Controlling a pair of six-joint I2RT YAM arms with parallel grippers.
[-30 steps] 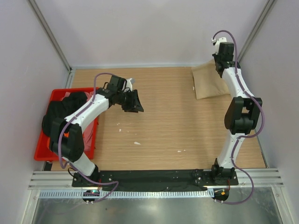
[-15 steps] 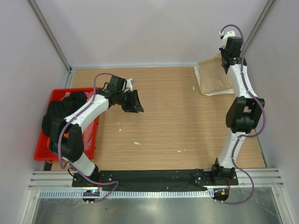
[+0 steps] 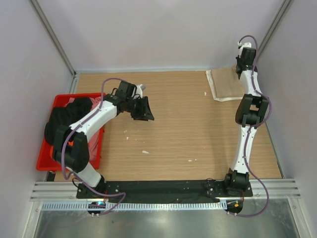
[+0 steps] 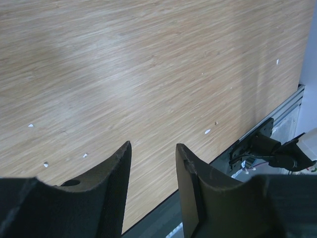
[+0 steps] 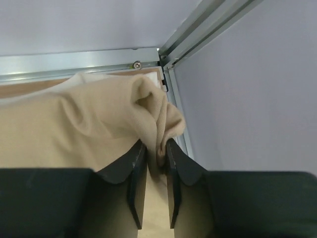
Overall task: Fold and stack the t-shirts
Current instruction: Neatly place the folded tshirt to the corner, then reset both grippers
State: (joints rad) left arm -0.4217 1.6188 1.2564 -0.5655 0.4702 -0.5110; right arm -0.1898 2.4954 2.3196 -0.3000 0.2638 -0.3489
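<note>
A folded tan t-shirt (image 3: 226, 83) lies in the table's far right corner on top of a cream-white one (image 3: 212, 88), whose edge shows along its left and front. My right gripper (image 3: 241, 66) is stretched to that corner and is opening around a bunched fold of the tan t-shirt (image 5: 148, 111). My left gripper (image 3: 147, 110) is open and empty, held above bare table left of centre; its fingers (image 4: 116, 171) frame only wood. A black t-shirt (image 3: 63, 121) fills the red bin, with a bit of pink cloth (image 3: 98, 100) beside it.
The red plastic bin (image 3: 45, 157) stands at the table's left edge. Grey walls and metal posts (image 5: 198, 27) close in the far right corner. Small white specks (image 3: 145, 151) lie on the wooden table (image 3: 188, 129).
My right arm has come down, lowering the tan t-shirt in the far right corner, where it now lies flatter. My left arm has barely moved.
</note>
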